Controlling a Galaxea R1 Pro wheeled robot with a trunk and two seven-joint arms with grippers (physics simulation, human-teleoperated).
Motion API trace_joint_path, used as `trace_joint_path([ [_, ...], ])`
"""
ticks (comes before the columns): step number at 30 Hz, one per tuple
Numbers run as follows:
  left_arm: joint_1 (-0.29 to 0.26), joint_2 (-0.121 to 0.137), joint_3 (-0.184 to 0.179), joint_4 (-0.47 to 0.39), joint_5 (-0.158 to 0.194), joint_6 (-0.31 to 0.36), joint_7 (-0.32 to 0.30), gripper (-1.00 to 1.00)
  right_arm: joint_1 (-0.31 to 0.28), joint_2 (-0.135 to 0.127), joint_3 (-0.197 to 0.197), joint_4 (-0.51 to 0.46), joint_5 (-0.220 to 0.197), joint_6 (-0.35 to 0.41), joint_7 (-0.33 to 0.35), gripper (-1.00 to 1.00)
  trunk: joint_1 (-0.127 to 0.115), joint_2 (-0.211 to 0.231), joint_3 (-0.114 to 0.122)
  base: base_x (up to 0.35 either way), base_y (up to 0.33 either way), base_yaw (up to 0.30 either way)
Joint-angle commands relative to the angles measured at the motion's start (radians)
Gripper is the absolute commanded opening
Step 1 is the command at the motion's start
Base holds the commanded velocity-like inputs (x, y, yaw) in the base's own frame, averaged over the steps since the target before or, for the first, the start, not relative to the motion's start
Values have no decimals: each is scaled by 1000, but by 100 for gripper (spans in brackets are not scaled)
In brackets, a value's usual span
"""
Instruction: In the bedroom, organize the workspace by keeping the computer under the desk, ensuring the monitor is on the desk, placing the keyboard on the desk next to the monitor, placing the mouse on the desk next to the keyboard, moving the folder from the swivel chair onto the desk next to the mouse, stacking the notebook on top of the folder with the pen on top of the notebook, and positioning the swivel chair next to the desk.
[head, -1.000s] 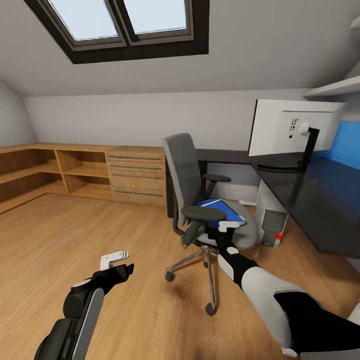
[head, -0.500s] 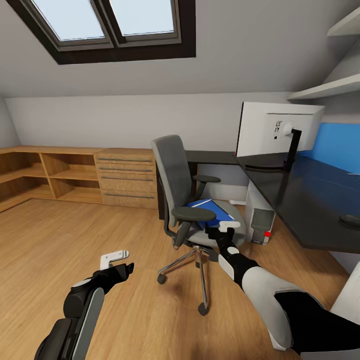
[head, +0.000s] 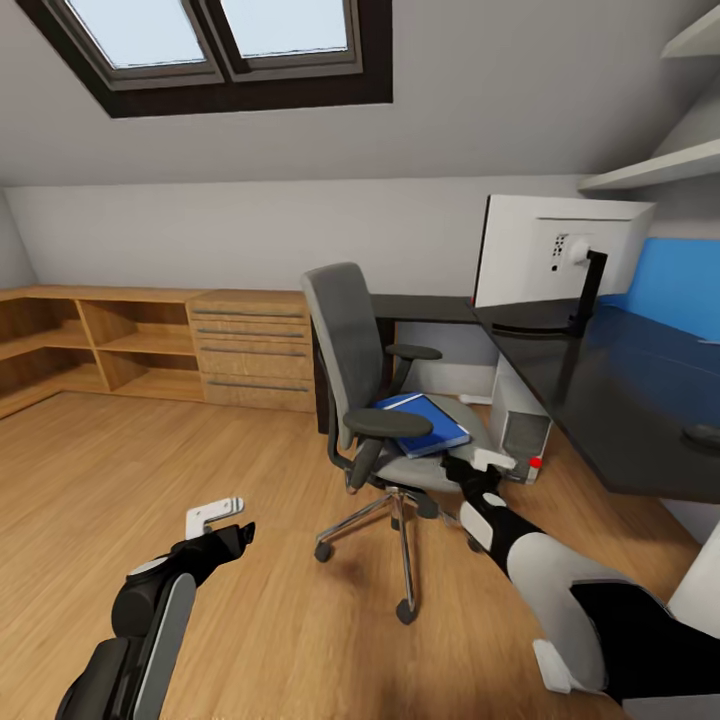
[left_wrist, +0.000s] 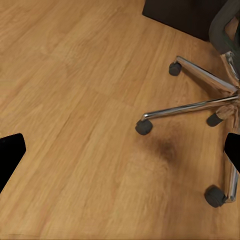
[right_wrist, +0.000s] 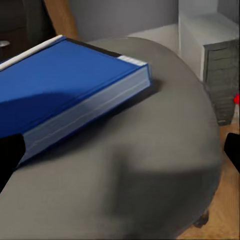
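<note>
The grey swivel chair (head: 352, 330) stands on the wood floor beside the black desk (head: 610, 400). A blue folder (head: 425, 422) lies flat on its seat (right_wrist: 150, 175). My right gripper (head: 480, 465) hovers open at the seat's front right edge, just short of the folder (right_wrist: 65, 85). My left gripper (head: 222, 526) hangs open over bare floor, left of the chair's metal base (left_wrist: 200, 105). The monitor (head: 555, 250) stands on the desk with its white back toward me. The pale computer (head: 520, 425) sits on the floor under the desk.
A wooden drawer chest (head: 245, 350) and low open shelves (head: 90, 340) line the back wall. A small dark rounded shape (head: 703, 435), perhaps the mouse, lies near the desk's right end. White wall shelves (head: 650, 165) hang above the desk. Open floor spreads to the left.
The view has swung to the right and then settled. My right gripper has moved right along the seat front, uncovering more of the folder. My left arm has shifted slightly to the left.
</note>
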Motion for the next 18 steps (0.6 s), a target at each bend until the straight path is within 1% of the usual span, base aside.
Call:
trace_joint_path([
  [1, -1, -1, 2, -1, 11, 4, 7, 100, -1, -9, 3, 0, -43, -2, -2, 100, 0, -1, -5, 0, 0, 0],
  [3, -1, -2, 4, -1, 11, 4, 7, 100, -1, -19, 4, -1, -106, -2, -1, 100, 1, -1, -13, 0, 0, 0],
  [7, -1, -2, 5, -2, 11, 4, 7, 100, -1, -26, 5, -4, -152, -12, 2, 100, 3, -2, -28, 0, 0, 0],
  [11, -1, -2, 5, -2, 11, 4, 7, 100, -1, -26, 5, -3, -163, -58, 8, 100, 5, -3, -44, 0, 0, 0],
  [16, -1, -2, 5, -2, 11, 4, 7, 100, -1, -31, 3, -3, -171, -70, 13, 100, 7, -4, -63, 0, 0, 0],
  [17, -1, -2, 5, -2, 11, 4, 8, 100, -1, -34, 3, -3, -182, -72, 14, 100, 7, -5, -67, 0, 0, 0],
  [18, -1, -2, 5, -2, 11, 4, 8, 100, -1, -36, 3, -4, -203, -72, 14, 100, 8, -5, -71, 0, 0, 0],
])
